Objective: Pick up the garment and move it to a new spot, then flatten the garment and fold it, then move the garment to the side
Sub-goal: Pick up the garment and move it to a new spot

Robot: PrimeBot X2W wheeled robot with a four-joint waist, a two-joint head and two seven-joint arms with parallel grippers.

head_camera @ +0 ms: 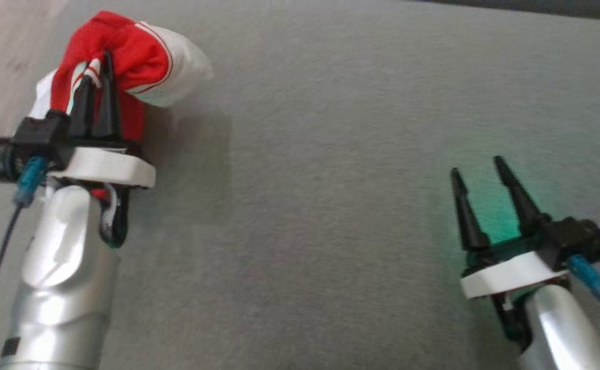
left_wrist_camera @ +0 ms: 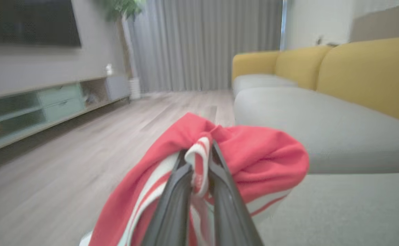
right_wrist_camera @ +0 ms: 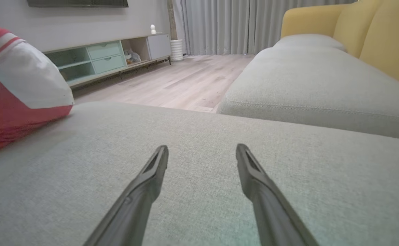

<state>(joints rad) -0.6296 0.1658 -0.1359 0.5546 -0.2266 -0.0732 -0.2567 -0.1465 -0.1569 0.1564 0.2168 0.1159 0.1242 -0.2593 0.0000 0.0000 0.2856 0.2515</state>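
Off to the left across the wooden floor, a low cabinet with mint drawers and open compartments — something small in one, too blurred to name. Nearer, at the left edge of the grey sofa cushion, left tool clenched on a white, red-striped band of the garment, fold pinched between two dark tapered fingers. Garment bunched into a soft rounded lump: red mesh-like cloth, white panels, thin red piping, draped over and around the fingertips, seemingly lifted a little, contact with the cushion hard to judge. Cushion flat, finely woven, pale. Toward lower right, well apart from the garment, right tool released — pointed fingers spread in a V low over the cushion, green glow on the fabric between them.
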